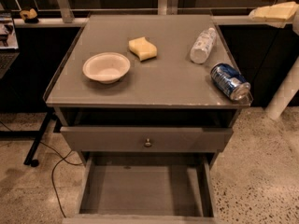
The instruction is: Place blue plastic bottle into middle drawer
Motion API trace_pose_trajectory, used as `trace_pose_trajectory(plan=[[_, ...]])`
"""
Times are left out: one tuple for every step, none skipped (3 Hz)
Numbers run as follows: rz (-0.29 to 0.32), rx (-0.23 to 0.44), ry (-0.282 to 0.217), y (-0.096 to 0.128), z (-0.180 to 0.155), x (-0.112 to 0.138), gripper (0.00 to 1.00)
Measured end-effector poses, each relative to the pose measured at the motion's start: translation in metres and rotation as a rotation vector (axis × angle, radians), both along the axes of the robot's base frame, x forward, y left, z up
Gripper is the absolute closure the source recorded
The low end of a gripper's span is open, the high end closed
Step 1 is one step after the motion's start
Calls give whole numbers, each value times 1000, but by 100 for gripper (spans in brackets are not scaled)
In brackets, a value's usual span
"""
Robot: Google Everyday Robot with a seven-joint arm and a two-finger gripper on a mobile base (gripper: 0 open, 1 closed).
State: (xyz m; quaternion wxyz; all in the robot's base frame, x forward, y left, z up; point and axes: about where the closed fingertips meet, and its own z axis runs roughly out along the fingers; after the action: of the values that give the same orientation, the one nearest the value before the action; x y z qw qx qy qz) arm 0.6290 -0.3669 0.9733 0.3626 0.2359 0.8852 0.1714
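The blue plastic bottle point(202, 45) lies on its side at the back right of the grey cabinet top point(168, 85), white cap pointing away. The middle drawer point(145, 190) is pulled open at the bottom of the view and its flat grey floor is bare. My gripper point(273, 12) is the pale cream shape at the top right edge. It hangs above and to the right of the cabinet, well apart from the bottle and holding nothing that I can see.
A white bowl point(106, 67) and a yellow sponge point(142, 48) sit on the top. A shiny blue can point(230, 81) lies near the right front corner. The drawer front with a round knob point(147, 142) is shut. A white arm column point(284, 93) stands at right.
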Motion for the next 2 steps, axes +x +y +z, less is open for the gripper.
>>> trace_pose_trajectory(plan=[[74, -4, 0, 18, -6, 26, 0], [80, -10, -4, 18, -5, 27, 0]])
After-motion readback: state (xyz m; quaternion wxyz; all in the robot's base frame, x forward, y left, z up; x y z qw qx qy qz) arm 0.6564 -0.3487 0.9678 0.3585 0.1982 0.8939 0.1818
